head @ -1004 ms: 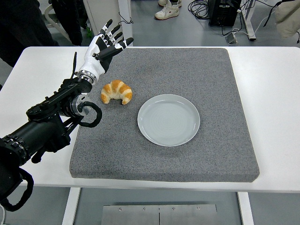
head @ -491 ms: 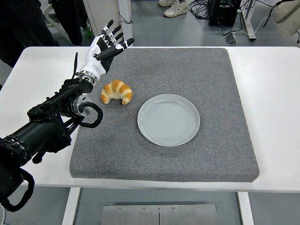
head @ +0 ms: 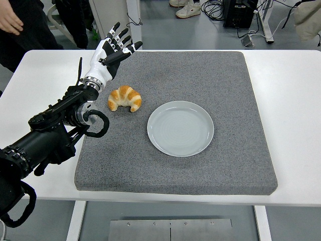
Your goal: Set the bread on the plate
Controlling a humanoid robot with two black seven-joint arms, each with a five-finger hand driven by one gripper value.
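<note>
A golden croissant (head: pixel 125 98) lies on the grey mat (head: pixel 200 75), left of a pale grey round plate (head: pixel 180 128) that holds nothing. My left hand (head: pixel 111 52) hovers just behind and above the croissant at the mat's far left corner, fingers spread wide and holding nothing. It does not touch the bread. The black left arm (head: pixel 45 140) reaches in from the lower left. My right arm is out of the picture.
The mat covers the middle of the white table (head: pixel 291 100). A person in dark clothes stands beyond the far left corner, one hand (head: pixel 10 20) showing at the top left. Cables and equipment lie on the floor behind.
My left hand has barely shifted, staying spread above the croissant. A person's hand has come into sight at the top left.
</note>
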